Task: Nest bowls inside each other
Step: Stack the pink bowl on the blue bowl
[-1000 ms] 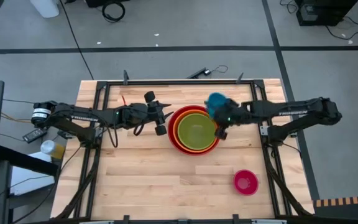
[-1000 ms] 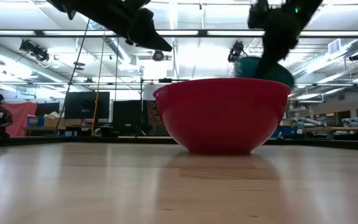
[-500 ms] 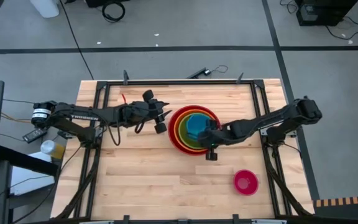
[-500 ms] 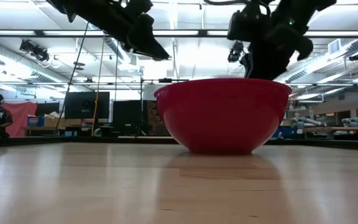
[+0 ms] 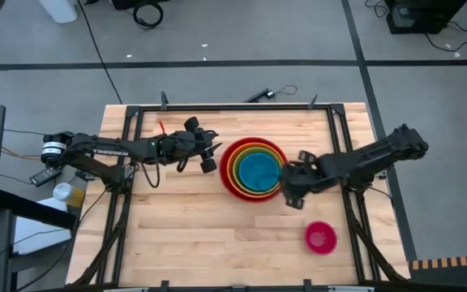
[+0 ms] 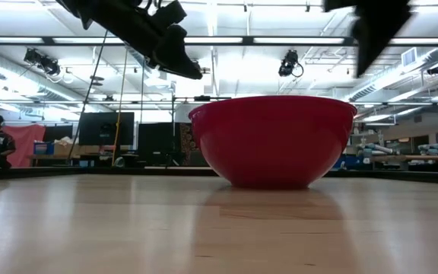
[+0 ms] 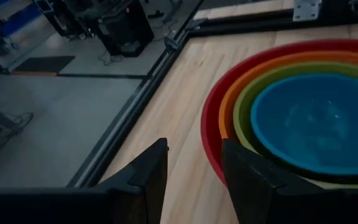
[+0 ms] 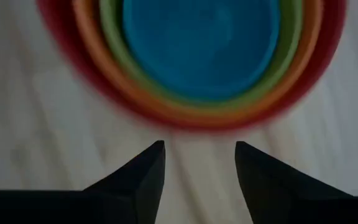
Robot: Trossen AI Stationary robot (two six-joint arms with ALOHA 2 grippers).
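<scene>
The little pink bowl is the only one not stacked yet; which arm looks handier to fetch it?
Probably the right: its gripper hangs open, empty, nearer the pink bowl. The left gripper waits beyond the stack.

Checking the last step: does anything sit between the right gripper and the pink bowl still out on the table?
Nothing visible does. The right gripper, open and empty, is beside the nested stack; only bare table separates it from the pink bowl.

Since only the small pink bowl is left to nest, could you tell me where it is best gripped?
Probably on its rim. The pink bowl sits upright and alone on the table, mouth up, so coming from above with one finger inside the wall and one outside suits it. The right end effector, open beside the stack, is nearest.
</scene>
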